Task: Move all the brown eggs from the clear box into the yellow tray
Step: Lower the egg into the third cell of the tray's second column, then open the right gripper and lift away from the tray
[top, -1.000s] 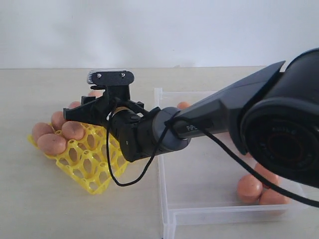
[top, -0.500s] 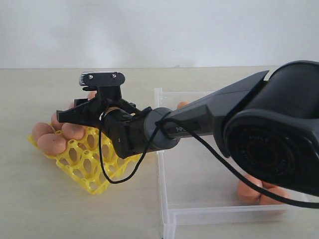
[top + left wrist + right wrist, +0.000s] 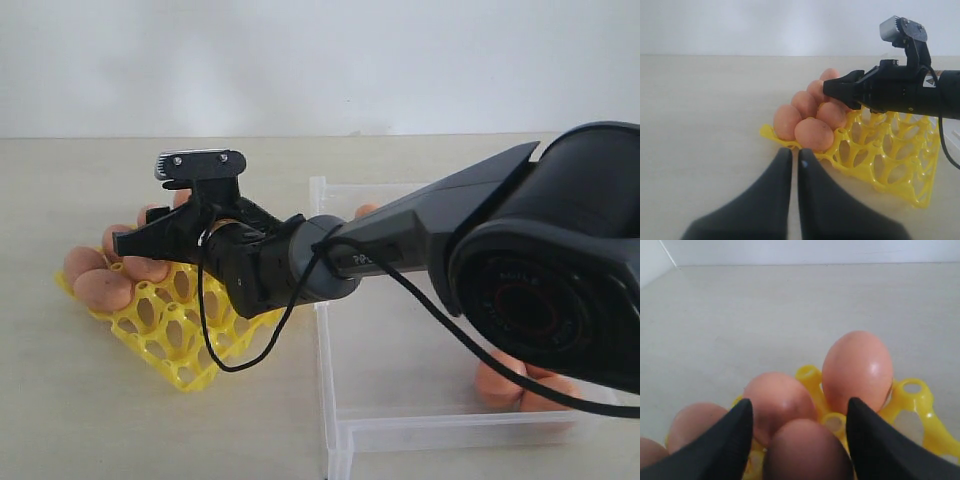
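Note:
The yellow tray (image 3: 170,340) lies left of the clear box (image 3: 330,400) and holds several brown eggs (image 3: 102,288) along its far-left side. My right gripper (image 3: 135,242) reaches across over those eggs. In the right wrist view its jaws (image 3: 799,410) stand open around one brown egg (image 3: 807,450) that sits low over the tray (image 3: 912,390), with a slim gap at one finger. My left gripper (image 3: 794,152) is shut and empty, well away from the tray and its eggs (image 3: 813,134). More brown eggs (image 3: 500,380) lie in the box's near right corner.
One egg (image 3: 368,211) shows at the clear box's far edge. The right arm's thick body (image 3: 520,270) and its black cable (image 3: 225,350) hang over the box and the tray. Bare beige table (image 3: 60,420) spreads to the left and front.
My right gripper has moved left and dipped toward the tray's egg row. Its jaws have spread wider around the egg.

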